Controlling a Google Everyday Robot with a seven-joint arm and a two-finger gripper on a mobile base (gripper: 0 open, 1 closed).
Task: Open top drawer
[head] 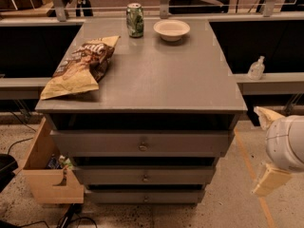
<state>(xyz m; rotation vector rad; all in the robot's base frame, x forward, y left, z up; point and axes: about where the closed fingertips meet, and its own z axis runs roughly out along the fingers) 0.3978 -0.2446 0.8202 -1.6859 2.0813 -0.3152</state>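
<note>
The top drawer (95, 143) is the wide grey front just under the cabinet top, with a small round metal knob (143, 147) at its centre. A dark gap runs above it. Two shorter grey drawer fronts (145, 176) sit below it. My gripper (256, 152) is at the right edge of the view, to the right of the cabinet at drawer height and apart from it. Its two pale fingers (270, 178) are spread wide and hold nothing.
On the grey cabinet top (156, 75) lie a chip bag (80, 66), a green can (135, 19) and a white bowl (171, 29). A pale wooden box (45, 175) stands at the cabinet's left. A sanitizer bottle (256, 68) stands on the right ledge.
</note>
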